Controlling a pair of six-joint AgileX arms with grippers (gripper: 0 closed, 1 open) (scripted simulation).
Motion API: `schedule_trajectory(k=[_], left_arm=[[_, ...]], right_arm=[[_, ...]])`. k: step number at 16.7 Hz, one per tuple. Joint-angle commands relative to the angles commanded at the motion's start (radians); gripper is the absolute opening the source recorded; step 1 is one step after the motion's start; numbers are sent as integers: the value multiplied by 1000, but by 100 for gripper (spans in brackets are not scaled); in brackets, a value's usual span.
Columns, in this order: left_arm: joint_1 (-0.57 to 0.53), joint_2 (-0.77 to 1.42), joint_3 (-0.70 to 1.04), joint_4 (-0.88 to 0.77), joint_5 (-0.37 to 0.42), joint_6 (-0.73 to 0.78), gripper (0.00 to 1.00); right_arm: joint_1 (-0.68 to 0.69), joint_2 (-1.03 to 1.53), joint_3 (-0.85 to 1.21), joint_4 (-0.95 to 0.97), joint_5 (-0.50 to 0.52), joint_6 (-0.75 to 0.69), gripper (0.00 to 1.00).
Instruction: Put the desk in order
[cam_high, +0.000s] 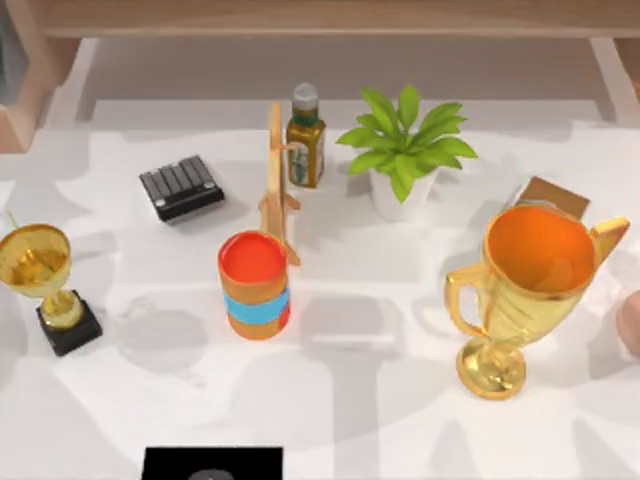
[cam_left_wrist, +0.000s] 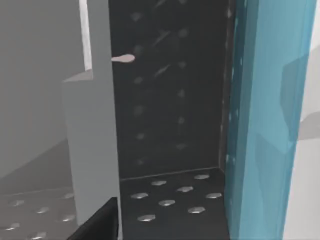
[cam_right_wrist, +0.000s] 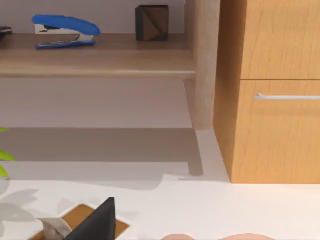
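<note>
Top view showed the white bench (cam_high: 360, 400) spread across the frame, carrying a large gold trophy (cam_high: 525, 290) at the right, a small trophy (cam_high: 45, 280) at the left, an orange cup (cam_high: 255, 285), an oil bottle (cam_high: 305, 140) and a potted plant (cam_high: 405, 150) (state of either arm's jaws: cannot tell).

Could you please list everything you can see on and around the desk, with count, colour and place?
desk: one, white, beneath everything
large trophy cup: one, gold with orange inside, right side
small trophy: one, gold on black base, left edge
cup: one, orange-red with blue band, centre
wooden stand: one, light wood, behind the cup
bottle: one, olive with grey cap, back centre
potted plant: one, green in white pot, back
keypad-like block: one, black, back left
stapler: one, blue, shelf
cube: one, dark and brown, shelf
</note>
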Motion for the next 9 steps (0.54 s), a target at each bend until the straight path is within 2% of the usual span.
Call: schedule_trajectory(k=[9], left_arm=[[51, -86, -148, 28, 51, 20, 100]], right_arm=[[0, 0, 0, 0, 0, 0, 100]])
